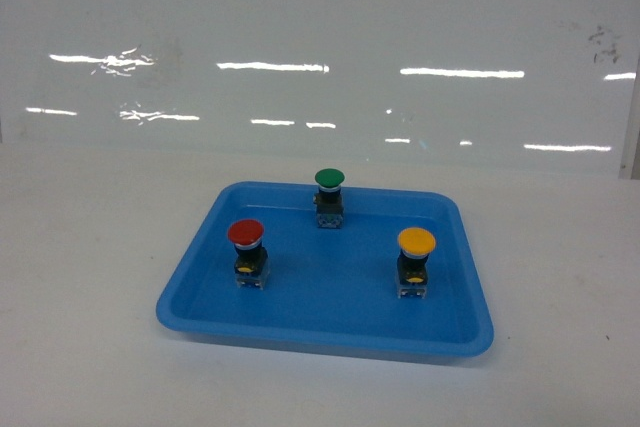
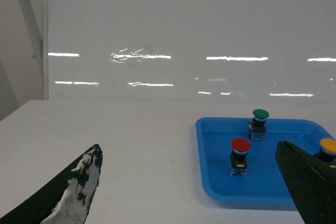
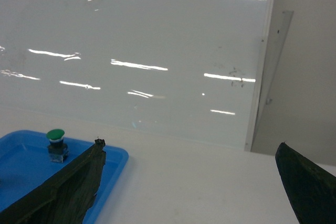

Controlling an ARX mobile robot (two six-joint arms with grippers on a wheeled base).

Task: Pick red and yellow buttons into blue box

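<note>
Red button stands upright near the shallow blue tray's left edge, yellow button near its right edge, green button by the far rim. All look light, rigid and top-heavy; the smooth caps seem slippery, so pinch the squarish black bodies. Left gripper and right gripper hover spread wide, above the counter, holding nothing

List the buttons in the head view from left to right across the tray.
red button → green button → yellow button, all standing upright in the shallow blue tray; the green one stands farthest back.
</note>
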